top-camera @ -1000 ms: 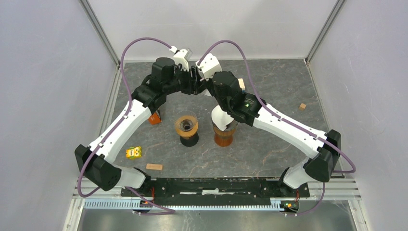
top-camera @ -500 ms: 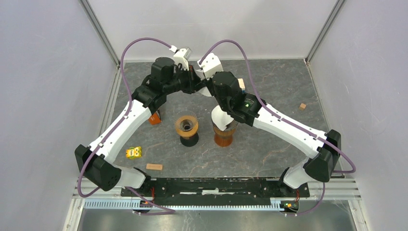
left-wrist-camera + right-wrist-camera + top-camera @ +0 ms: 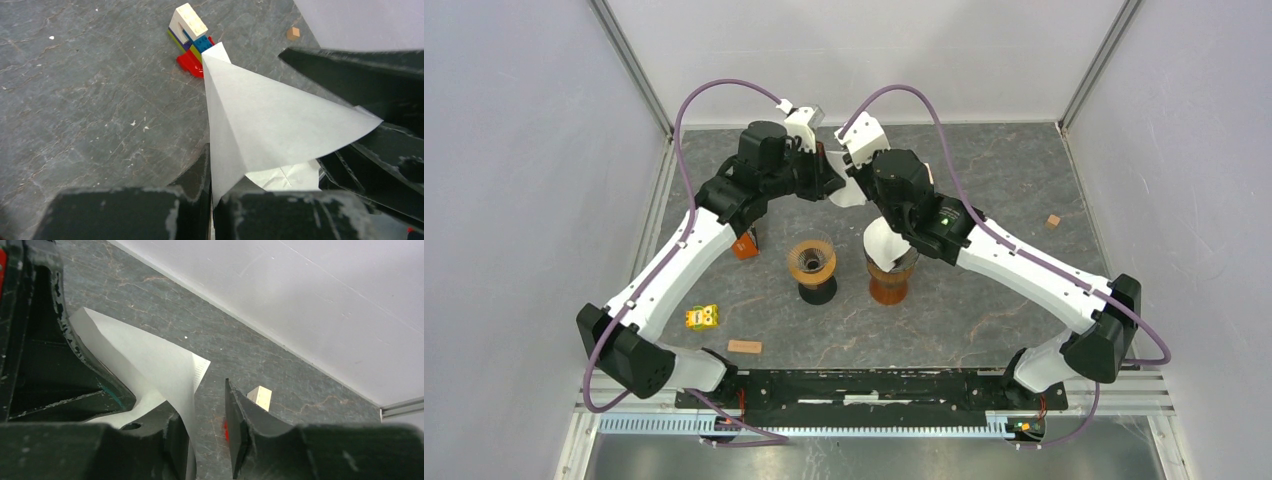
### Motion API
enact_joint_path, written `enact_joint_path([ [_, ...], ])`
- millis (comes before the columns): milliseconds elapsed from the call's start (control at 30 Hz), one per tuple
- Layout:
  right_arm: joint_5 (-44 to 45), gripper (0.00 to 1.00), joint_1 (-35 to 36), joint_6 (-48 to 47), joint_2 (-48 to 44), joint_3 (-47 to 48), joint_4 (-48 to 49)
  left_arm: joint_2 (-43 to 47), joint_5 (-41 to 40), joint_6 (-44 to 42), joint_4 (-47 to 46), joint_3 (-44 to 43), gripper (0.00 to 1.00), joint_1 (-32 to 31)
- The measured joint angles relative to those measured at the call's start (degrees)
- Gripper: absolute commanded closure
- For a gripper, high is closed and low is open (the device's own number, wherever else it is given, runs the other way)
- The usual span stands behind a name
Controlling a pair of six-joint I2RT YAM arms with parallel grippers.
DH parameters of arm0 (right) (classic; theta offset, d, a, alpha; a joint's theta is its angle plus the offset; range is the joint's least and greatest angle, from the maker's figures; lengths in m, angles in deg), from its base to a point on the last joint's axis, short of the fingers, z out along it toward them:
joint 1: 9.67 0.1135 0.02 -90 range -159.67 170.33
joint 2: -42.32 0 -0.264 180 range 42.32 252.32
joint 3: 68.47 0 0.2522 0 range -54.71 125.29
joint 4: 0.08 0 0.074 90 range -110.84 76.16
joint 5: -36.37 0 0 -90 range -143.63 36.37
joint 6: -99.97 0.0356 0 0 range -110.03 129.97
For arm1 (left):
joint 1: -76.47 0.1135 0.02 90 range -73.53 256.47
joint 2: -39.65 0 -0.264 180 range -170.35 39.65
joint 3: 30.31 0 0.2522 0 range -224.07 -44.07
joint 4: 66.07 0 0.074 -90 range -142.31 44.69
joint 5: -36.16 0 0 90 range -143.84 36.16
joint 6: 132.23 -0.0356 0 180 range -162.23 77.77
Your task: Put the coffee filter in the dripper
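Table (image 3: 1004, 170): dark grey marbled top, loose items only.
Centre: ribbed dripper (image 3: 812, 265) upright on a black base, with a brown cup (image 3: 889, 282) just beside it on the right, not touching, white paper in its mouth. Left: orange-red box (image 3: 744, 247), part hidden; yellow toy (image 3: 702, 317) and flat wooden block (image 3: 745, 347) nearer the front edge. Far right: small wooden cube (image 3: 1052, 221). Back: brick stack (image 3: 190, 35), cream on blue, green, red.
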Motion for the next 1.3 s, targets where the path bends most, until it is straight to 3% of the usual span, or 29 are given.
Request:
enact_joint_path([
  [300,-6.51,0.25,-0.31,-1.38,-0.37,-1.03,-0.15,1.2,-0.57,-2.97,3.15,-0.28,0.98,0.0],
  [467,-14.73,0.1,-1.14,-5.62,-2.64,-2.6,-2.23,1.57,-1.77,-4.39,8.5,-2.73,0.98,0.02],
  [700,-31.01,0.08,-1.62,-17.53,-10.03,-3.56,-8.74,1.64,-1.6,-7.02,18.99,-7.32,0.98,0.02],
  [933,-47.28,0.08,-0.96,-31.45,-12.28,1.44,-22.12,3.48,-1.6,-9.05,26.97,-8.26,0.98,0.02],
  [1133,-51.19,0.08,5.09,-37.79,-9.44,8.81,-30.01,3.82,-0.55,-9.07,31.08,-8.2,0.98,0.85],
  [1300,-45.33,0.1,14.82,-41.46,-4.63,10.86,-33.4,2.93,2.43,-9.03,33.22,-8.2,0.98,2.95],
])
